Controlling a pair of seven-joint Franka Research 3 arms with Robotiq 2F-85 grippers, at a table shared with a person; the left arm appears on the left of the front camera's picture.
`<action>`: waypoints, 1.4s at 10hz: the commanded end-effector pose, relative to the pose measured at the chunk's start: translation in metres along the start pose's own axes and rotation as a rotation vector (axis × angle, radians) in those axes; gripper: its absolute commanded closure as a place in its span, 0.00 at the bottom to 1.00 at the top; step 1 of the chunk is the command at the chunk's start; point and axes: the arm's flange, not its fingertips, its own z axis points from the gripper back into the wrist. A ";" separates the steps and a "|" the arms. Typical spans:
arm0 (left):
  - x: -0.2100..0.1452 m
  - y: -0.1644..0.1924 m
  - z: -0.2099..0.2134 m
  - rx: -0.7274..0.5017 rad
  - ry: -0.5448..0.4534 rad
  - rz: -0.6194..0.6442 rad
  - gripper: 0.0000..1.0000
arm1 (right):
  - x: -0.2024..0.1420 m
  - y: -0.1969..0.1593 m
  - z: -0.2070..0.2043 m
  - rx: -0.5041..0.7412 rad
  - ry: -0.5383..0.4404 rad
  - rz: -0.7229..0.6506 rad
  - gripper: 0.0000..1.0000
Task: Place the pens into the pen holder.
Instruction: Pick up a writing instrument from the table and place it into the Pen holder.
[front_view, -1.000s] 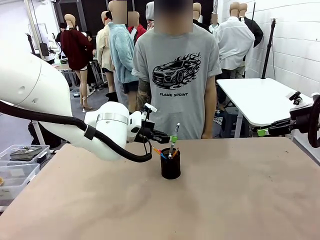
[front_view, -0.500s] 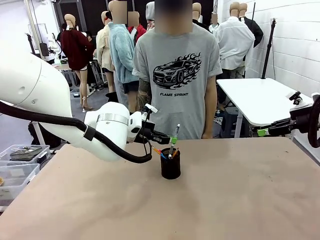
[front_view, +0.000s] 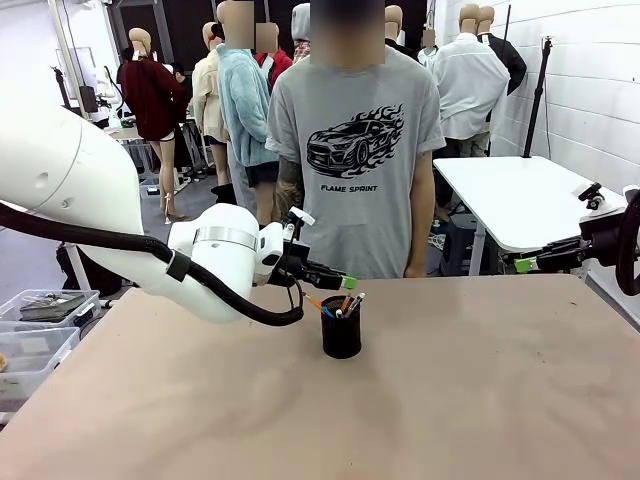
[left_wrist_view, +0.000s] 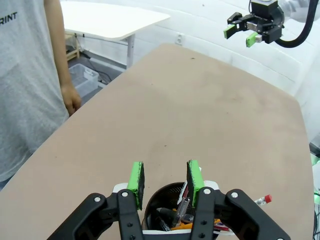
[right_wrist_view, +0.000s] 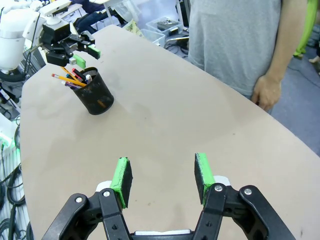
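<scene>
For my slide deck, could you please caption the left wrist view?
Left claw open above the pen holder, pens resting inside; right claw waits across the table.

The pen holder is cut off by the bottom edge, and the pens inside it are partly hidden.

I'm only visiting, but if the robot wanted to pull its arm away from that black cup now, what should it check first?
1. Left hand open, nothing between its pads: ok.
2. Pens resting inside the pen holder: ok, several tips lean over its rim.
3. All the pens inside: ok, none lie on the table.
4. Pen holder upright on the table: ok.
5. Pads clear of the rim and the pens: cannot tell, they sit very close above it.
6. Right hand open, away from the cup: ok.
</scene>
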 end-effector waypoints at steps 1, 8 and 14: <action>0.005 -0.005 0.008 -0.007 0.002 -0.008 0.53 | 0.001 0.001 -0.002 -0.005 0.014 -0.006 0.36; 0.078 -0.049 0.127 0.249 0.164 -0.100 0.53 | 0.001 0.001 -0.002 -0.005 0.014 -0.006 0.36; 0.112 -0.069 0.240 0.421 0.451 0.286 0.53 | 0.001 0.001 -0.002 -0.005 0.014 -0.006 0.36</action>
